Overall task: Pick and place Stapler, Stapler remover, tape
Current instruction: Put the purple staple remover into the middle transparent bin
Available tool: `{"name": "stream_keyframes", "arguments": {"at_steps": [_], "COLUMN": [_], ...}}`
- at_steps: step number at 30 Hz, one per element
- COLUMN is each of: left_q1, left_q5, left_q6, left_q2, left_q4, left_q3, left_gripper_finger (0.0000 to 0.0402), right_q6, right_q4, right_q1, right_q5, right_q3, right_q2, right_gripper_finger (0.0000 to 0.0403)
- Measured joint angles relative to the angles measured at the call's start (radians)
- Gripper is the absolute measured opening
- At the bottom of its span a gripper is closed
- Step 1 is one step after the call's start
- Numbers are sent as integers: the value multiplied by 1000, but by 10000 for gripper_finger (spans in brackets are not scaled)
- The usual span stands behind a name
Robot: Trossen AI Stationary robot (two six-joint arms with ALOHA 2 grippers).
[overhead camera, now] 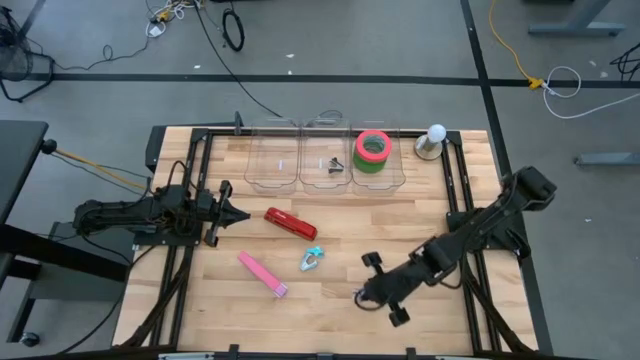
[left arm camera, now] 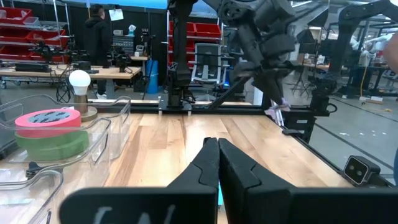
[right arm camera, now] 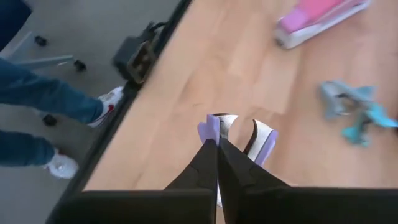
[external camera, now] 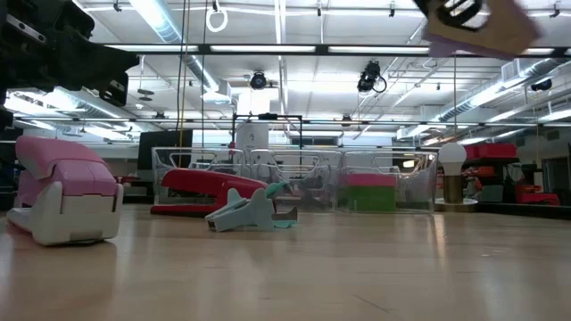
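My right gripper [overhead camera: 362, 296] hovers over the near right part of the table, shut on a purple staple remover [right arm camera: 241, 135] with metal claws. A teal staple remover [overhead camera: 312, 260], a red stapler [overhead camera: 290, 223] and a pink stapler [overhead camera: 263, 273] lie flat on the wood. A red tape roll on a green one [overhead camera: 372, 150] sits in the right clear bin. Another remover [overhead camera: 333, 165] lies in the middle bin. My left gripper [overhead camera: 243, 214] waits shut at the table's left, holding nothing. My right gripper pinches one purple handle of the staple remover [right arm camera: 209, 130] between its two fingertips. The fingers slant down from the table's right side. The remover hangs at the fingertips, claws away from the fingers, and seems clear of the table.
Three clear bins [overhead camera: 272, 165] stand in a row along the far edge, with a lamp bulb [overhead camera: 435, 133] to their right. A person's legs and shoes [right arm camera: 56, 102] stand on the floor beside the table's near edge. Bare wood lies between the staplers and the bins.
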Motion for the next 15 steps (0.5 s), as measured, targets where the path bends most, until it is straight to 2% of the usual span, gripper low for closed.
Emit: {"name": "stream_keyframes", "arguments": {"at_steps": [15], "left_q1": [0], "left_q5": [0], "left_q6": [0], "left_q2": [0], "left_q4": [0], "left_q3": [0], "left_gripper_finger": [3], "right_q6": [-130], "right_q4": [-4], "right_q1": [-324], "right_q5": [-74], "right_q3": [0], "right_q2": [-40], "right_gripper_finger": [2]}}
